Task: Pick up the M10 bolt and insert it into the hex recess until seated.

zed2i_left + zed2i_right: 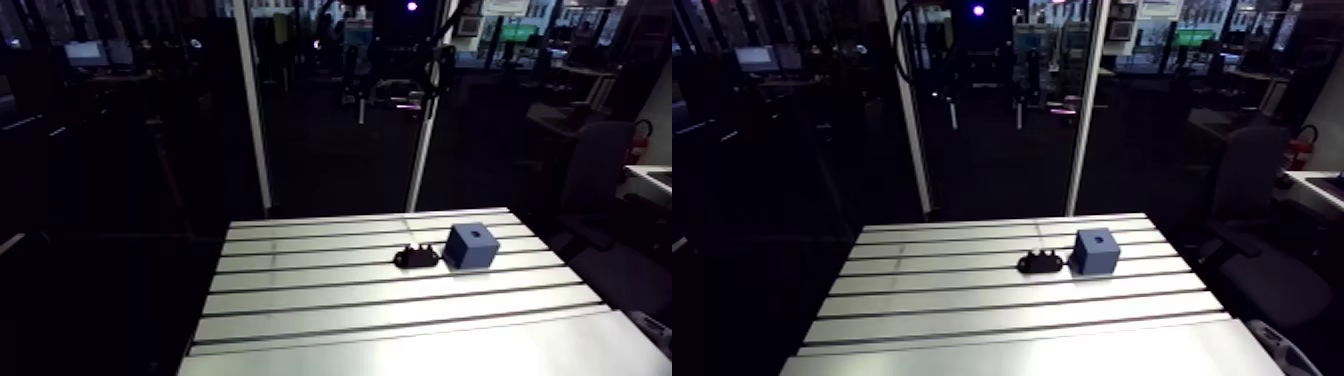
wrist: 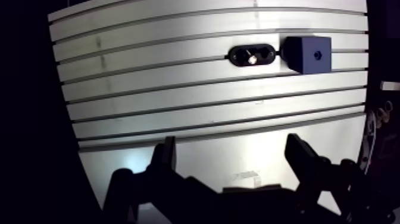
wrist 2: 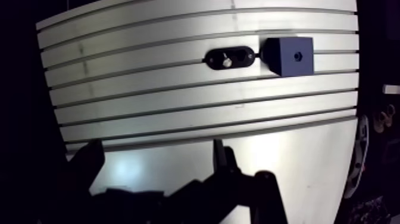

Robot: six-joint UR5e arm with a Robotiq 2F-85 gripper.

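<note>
A small black holder (image 2: 252, 55) lies on the slotted table (image 2: 178, 101), well ahead of my gripper, and the shiny bolt (image 2: 253, 58) stands in its middle. Right beside the holder sits a blue block (image 2: 309, 53) with a small dark recess (image 2: 318, 54) in its upper face. The arm view shows the holder (image 1: 417, 257) and the block (image 1: 471, 245) touching or nearly touching right of the table's middle. My gripper (image 2: 231, 149) hovers over the smooth front strip of the table. Its dark fingers (image 2: 165, 156) stand wide apart with nothing between them. It appears in the arm view.
Long grooves run across the table (image 1: 330, 300) from side to side. The table's left edge (image 2: 65, 113) and far edge drop off into darkness. A smooth unslotted strip (image 1: 420, 355) runs along the near side.
</note>
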